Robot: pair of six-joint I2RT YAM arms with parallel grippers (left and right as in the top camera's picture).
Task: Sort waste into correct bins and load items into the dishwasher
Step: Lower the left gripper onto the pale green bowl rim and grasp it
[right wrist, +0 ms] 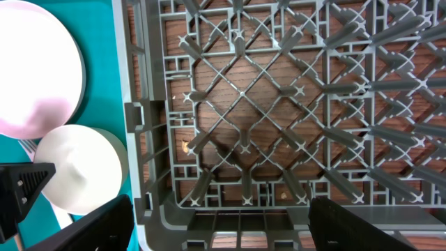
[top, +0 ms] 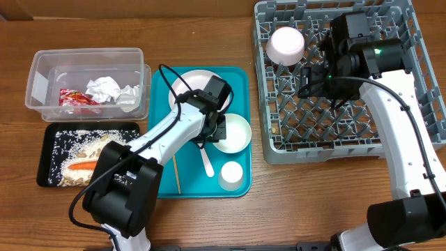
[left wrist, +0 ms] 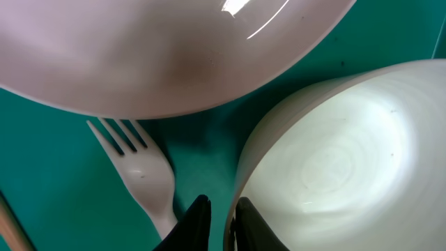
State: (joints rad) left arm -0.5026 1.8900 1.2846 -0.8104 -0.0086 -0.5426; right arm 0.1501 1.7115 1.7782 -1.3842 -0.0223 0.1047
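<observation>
The left gripper (left wrist: 221, 209) is drawn narrow on the near rim of the bowl (left wrist: 334, 160), pinching its wall as far as the wrist view shows. A straight lift with the rim seated deep looks best. The fork (left wrist: 143, 174) lies just beside the outer finger, with the plate (left wrist: 160, 56) just ahead. The right gripper (right wrist: 223, 233) hangs wide apart and empty over bare pegs of the dish rack (right wrist: 139, 139).

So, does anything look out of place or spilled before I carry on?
Nothing spilled or damaged. One stray: a thin wooden stick lies on the teal tray beside the fork, waste among the tableware. A small beige speck also shows through the dish rack floor near its corner.
</observation>
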